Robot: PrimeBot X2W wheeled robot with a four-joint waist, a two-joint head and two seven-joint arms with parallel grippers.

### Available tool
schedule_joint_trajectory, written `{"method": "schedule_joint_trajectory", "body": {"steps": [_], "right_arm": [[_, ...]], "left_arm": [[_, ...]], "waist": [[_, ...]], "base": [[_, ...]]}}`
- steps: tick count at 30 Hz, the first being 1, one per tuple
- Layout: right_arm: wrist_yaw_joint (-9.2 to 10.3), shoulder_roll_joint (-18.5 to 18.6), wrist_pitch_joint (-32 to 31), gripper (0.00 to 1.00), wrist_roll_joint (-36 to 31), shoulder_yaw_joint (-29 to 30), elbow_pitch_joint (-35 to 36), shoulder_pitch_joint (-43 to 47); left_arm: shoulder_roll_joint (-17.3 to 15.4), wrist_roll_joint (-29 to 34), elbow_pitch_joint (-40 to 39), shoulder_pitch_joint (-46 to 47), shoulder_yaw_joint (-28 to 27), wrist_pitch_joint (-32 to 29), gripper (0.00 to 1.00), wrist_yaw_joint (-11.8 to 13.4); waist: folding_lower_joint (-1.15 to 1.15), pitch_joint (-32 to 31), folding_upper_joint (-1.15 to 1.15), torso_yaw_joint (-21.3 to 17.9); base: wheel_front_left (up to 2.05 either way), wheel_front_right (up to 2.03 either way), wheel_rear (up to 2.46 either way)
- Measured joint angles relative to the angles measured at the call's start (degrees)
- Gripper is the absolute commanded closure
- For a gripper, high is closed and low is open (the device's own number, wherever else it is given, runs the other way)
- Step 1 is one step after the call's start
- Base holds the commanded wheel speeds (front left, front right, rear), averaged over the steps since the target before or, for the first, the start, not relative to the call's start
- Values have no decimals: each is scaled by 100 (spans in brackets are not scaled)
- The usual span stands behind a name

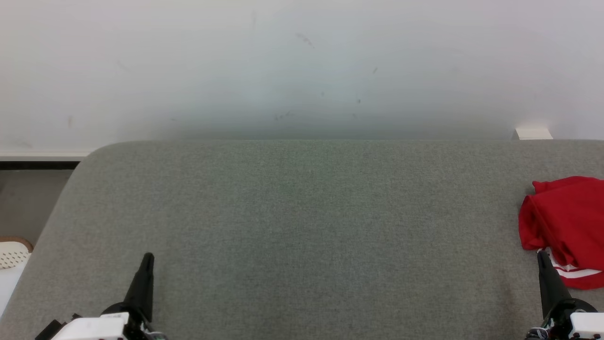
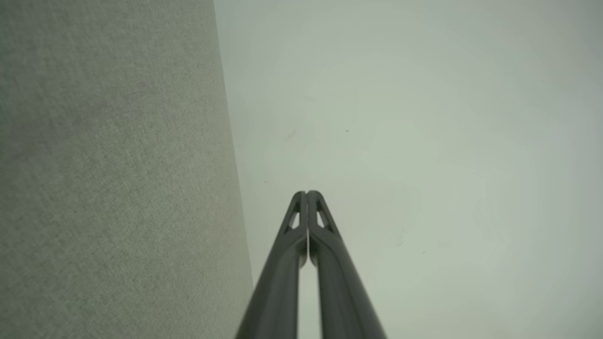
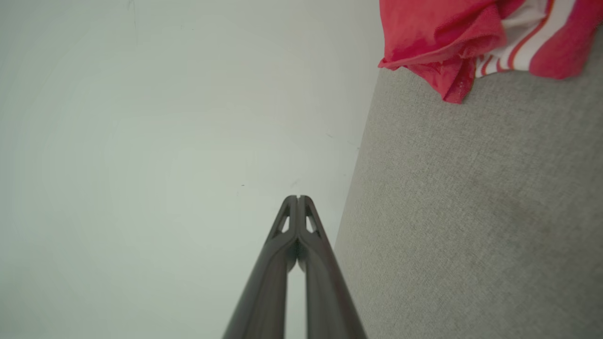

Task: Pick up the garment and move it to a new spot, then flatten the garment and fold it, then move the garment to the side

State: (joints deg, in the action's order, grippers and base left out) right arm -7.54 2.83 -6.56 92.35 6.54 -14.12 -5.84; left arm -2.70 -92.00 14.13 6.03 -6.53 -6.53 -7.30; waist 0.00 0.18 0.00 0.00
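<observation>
The garment [image 1: 566, 222] is red with white stripes and lies crumpled at the right edge of the grey fabric surface [image 1: 302, 226]; it reaches the top right of the right wrist view [image 3: 443, 37]. My right gripper [image 1: 543, 257] stands at the lower right, shut and empty, its tip in front of the garment's near left edge. In its own view the right gripper [image 3: 298, 197] has both fingers pressed together. My left gripper [image 1: 148, 257] is at the lower left, shut and empty, far from the garment, and the left gripper [image 2: 306, 193] shows its tips closed.
A pale wall [image 1: 302, 66] rises behind the surface. The surface's rounded far left corner drops to the floor [image 1: 28, 203]. A white perforated object [image 1: 12, 255] sits by the left edge. A small white block [image 1: 533, 133] rests at the back right.
</observation>
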Motion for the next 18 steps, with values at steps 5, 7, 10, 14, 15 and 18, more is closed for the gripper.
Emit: {"method": "schedule_joint_trajectory", "body": {"steps": [5, 7, 10, 14, 15, 18], "right_arm": [[0, 0, 0, 100, 0, 1, 0, 0], [0, 0, 0, 100, 0, 1, 0, 0], [0, 0, 0, 100, 0, 1, 0, 0], [0, 0, 0, 100, 0, 1, 0, 0], [0, 0, 0, 100, 0, 1, 0, 0], [0, 0, 0, 100, 0, 1, 0, -1]], "left_arm": [[0, 0, 0, 0, 0, 0, 100, 0], [0, 0, 0, 0, 0, 0, 100, 0], [0, 0, 0, 0, 0, 0, 100, 0], [0, -1, 0, 0, 0, 0, 100, 0], [0, -1, 0, 0, 0, 0, 100, 0], [0, 0, 0, 0, 0, 0, 100, 0]], "waist": [[0, 0, 0, 0], [0, 0, 0, 0], [0, 0, 0, 0], [0, 0, 0, 0], [0, 0, 0, 0], [0, 0, 0, 0]], "base": [[0, 0, 0], [0, 0, 0], [0, 0, 0], [0, 0, 0], [0, 0, 0], [0, 0, 0]]}}
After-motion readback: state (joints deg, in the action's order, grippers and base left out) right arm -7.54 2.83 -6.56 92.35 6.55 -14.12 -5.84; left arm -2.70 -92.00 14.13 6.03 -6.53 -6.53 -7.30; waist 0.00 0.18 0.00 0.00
